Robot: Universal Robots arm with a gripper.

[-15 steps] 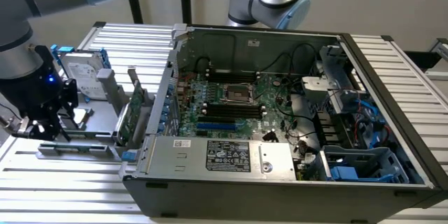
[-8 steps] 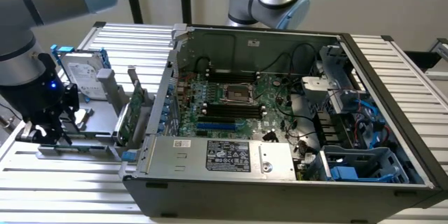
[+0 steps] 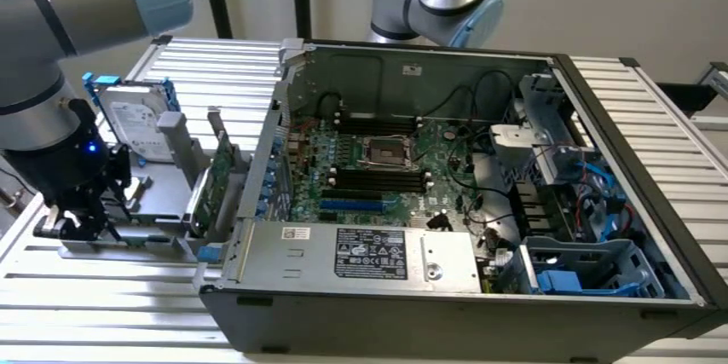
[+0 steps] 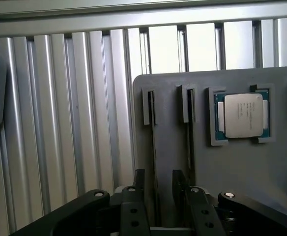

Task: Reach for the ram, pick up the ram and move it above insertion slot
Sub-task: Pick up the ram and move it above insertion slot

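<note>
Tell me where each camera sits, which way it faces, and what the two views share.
Exterior view: off the arm, raised, looking down into the open computer case; arm and gripper at the exterior view's left.
Wrist view: on the wrist, facing down past the open gripper onto the gray holder and processor.
Shared: gripper, gray holder, slatted table.

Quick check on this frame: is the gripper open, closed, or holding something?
Gripper: open, holding nothing; its fingers stand apart on either side of a slot in the grey holder.
</note>
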